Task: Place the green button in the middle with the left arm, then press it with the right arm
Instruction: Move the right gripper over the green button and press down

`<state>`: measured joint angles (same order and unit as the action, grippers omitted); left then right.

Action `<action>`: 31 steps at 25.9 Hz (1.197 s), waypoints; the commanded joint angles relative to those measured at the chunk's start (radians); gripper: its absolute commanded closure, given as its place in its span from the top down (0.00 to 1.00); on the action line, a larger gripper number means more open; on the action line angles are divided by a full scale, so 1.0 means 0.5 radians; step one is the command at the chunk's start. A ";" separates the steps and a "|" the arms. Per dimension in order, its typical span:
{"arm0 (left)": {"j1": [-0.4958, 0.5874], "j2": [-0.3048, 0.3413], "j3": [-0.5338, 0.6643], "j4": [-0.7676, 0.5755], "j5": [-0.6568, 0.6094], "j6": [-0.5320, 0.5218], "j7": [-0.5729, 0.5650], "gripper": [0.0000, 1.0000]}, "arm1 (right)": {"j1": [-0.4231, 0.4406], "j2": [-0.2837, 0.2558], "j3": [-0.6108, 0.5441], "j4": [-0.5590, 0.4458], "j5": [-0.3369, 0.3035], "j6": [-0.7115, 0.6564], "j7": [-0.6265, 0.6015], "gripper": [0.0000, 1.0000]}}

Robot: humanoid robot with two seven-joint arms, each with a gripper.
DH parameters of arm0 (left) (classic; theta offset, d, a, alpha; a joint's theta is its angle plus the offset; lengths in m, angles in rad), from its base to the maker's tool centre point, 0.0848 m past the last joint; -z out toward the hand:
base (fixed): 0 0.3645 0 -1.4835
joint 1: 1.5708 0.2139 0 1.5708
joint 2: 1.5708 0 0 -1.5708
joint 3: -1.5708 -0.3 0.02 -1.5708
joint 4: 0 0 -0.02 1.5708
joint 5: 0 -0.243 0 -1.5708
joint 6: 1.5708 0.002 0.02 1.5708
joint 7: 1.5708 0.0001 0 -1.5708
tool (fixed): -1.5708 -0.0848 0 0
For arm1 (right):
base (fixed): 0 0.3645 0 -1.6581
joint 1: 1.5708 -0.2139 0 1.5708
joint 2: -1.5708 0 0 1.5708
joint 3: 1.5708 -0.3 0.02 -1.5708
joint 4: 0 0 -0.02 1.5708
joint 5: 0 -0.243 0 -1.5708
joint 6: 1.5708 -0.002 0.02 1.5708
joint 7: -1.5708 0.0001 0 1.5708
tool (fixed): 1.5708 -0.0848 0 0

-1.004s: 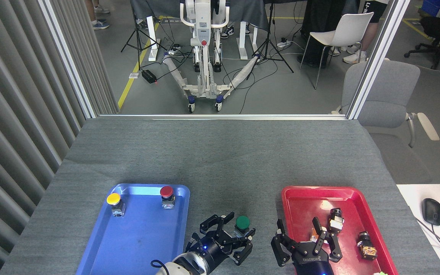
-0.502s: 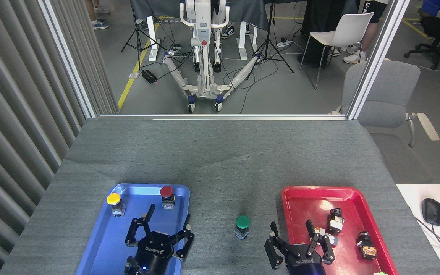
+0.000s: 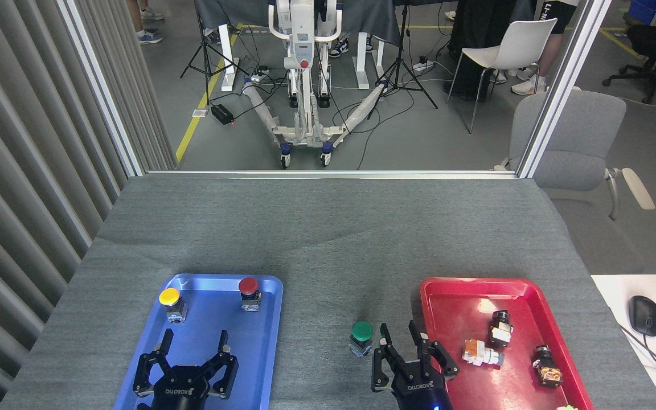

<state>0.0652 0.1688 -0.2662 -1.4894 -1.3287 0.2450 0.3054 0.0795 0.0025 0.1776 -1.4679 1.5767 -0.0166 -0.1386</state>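
One green button [image 3: 361, 337], domed cap, boxy base, upright on grey cloth [image 3: 328, 239], left hand spread wide, right hand closing, both holding nothing

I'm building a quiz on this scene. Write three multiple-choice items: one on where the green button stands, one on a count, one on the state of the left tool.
1. The green button stands:
A. in the blue tray
B. on the grey cloth between the trays
C. in the red tray

2. Buttons in the blue tray:
A. one
B. two
C. three

3. The left tool is:
A. open and empty
B. shut on the green button
C. shut on the yellow button

Answers: 1 B, bare cloth surrounds it. 2 B, only the yellow button and red button. 3 A, fingers spread, nothing between.
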 commanded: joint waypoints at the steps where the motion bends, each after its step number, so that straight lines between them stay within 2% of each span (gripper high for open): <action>1: 0.011 0.003 0.008 -0.022 0.004 -0.002 -0.003 0.99 | -0.088 0.001 0.114 0.113 0.034 0.119 0.001 0.05; 3: 0.011 0.015 0.008 -0.059 0.004 -0.005 -0.034 0.99 | -0.128 0.004 0.151 0.181 0.034 0.138 0.001 0.00; 8: -0.008 0.061 0.011 -0.126 0.019 -0.100 -0.209 0.99 | -0.196 0.044 0.206 0.267 0.034 0.153 0.001 0.00; 11: 0.001 0.061 0.011 -0.215 0.022 -0.116 -0.209 0.99 | -0.254 0.069 0.274 0.350 0.031 0.223 0.001 0.00; 16: -0.017 0.061 0.011 -0.218 0.025 -0.134 -0.212 0.99 | -0.279 0.096 0.280 0.485 0.031 0.273 -0.002 0.00; 23: -0.005 0.080 0.011 -0.273 0.022 -0.297 -0.212 0.99 | -0.306 0.102 0.280 0.635 0.019 0.315 -0.014 0.01; 28: 0.011 0.092 0.008 -0.286 0.022 -0.291 -0.221 0.99 | -0.306 0.112 0.283 0.659 0.010 0.322 -0.017 0.01; 31: 0.051 0.159 0.011 -0.292 0.022 -0.297 -0.215 0.99 | -0.306 0.112 0.283 0.623 0.010 0.334 -0.023 0.01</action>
<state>0.0741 0.2237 -0.2614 -1.6329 -1.3177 0.0990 0.1964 -0.0739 0.0579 0.3186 -1.1454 1.5822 0.1454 -0.1682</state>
